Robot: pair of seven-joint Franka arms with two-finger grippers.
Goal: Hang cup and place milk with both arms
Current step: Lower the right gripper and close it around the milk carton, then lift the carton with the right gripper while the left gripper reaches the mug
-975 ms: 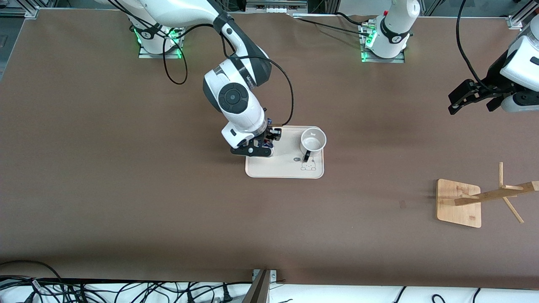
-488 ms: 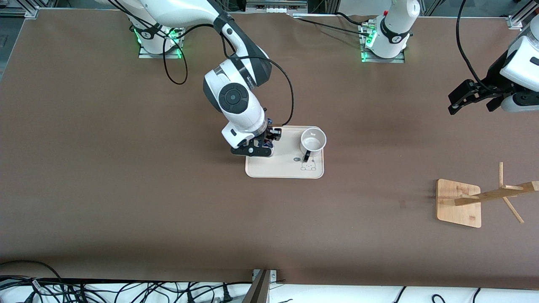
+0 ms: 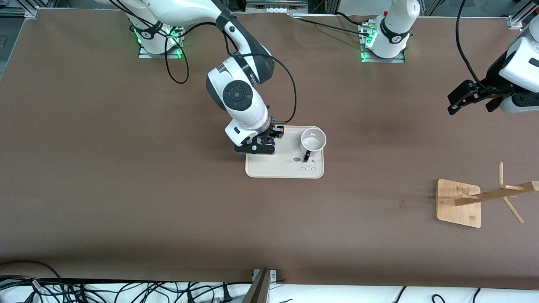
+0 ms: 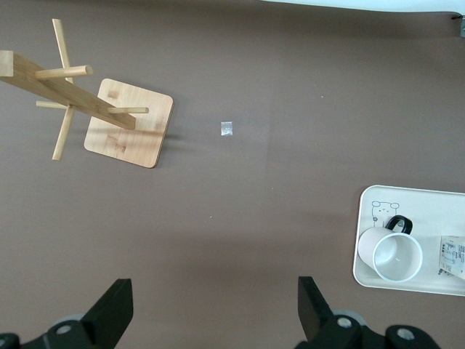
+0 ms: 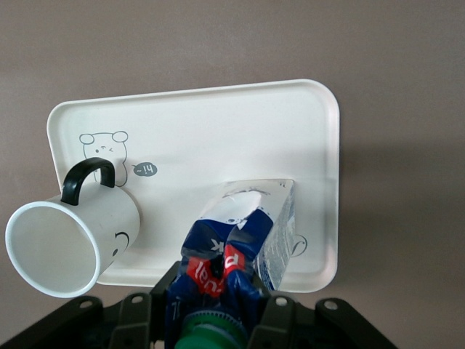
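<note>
The right hand [image 3: 262, 146] is clamped on the milk [image 5: 240, 251] at the tray's [image 3: 278, 170] right-arm end, the carton still standing on it, while the cup [image 3: 313, 140] sits unhung at the other end, well apart from the rack [image 3: 459, 203], and the left hand [image 3: 457, 103] waits wide open.

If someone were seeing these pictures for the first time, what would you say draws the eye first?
Most striking is the right gripper shut on the milk, squeezing the blue carton on the cream tray in the middle of the table. Beside it on the tray stands the cup, its black handle turned toward the front camera. The wooden rack stands toward the left arm's end of the table, where the left gripper waits open in the air.
</note>
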